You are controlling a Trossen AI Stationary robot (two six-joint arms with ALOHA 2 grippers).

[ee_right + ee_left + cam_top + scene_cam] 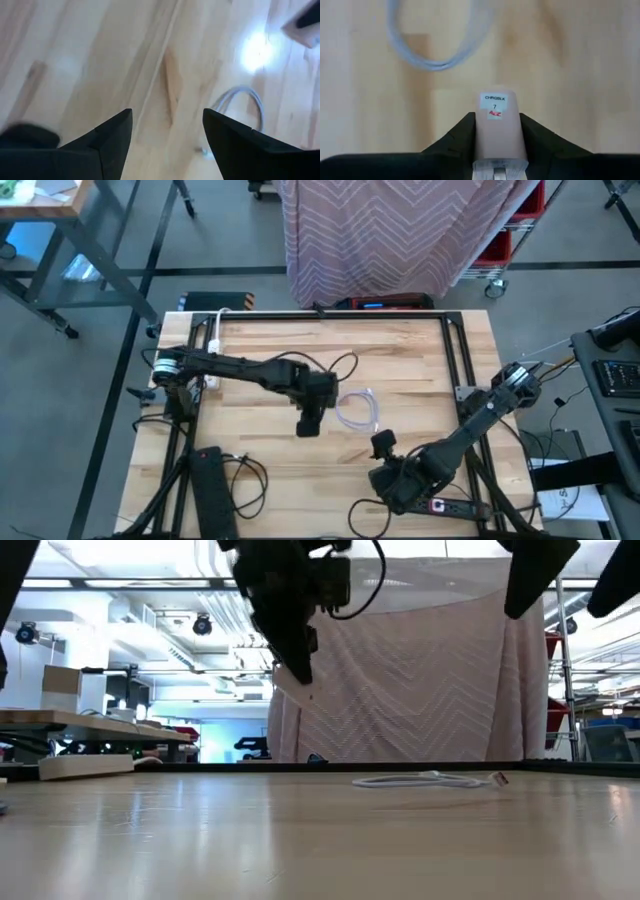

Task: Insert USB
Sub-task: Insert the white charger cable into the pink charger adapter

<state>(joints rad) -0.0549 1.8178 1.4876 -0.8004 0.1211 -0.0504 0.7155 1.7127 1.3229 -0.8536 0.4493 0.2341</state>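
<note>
My left gripper (495, 150) is shut on a beige charger block (494, 127) with a white label reading CHRGBLK 7. It hovers over the middle of the table (308, 423). A white USB cable (358, 408) lies coiled flat on the wood just to its right, and its plug end (497, 779) shows in the low view. My right gripper (167, 140) is open above bare wood, near the table's near edge (385, 448). It faces the cable (242, 100) and touches nothing. My left gripper pinches the charger block between its two fingers (457, 140), one on each long side (481, 145). The labelled end (494, 102) sticks out ahead of the fingertips. The fingers slant down from above. The block (290, 688) is tilted and lifted clear of the table.
A black frame rail (330, 313) runs along the table's far edge, with a white power strip (213, 345) at the far left. A black power strip (210, 485) and cords lie at the near left. A striped cloth (400, 230) hangs behind the table.
</note>
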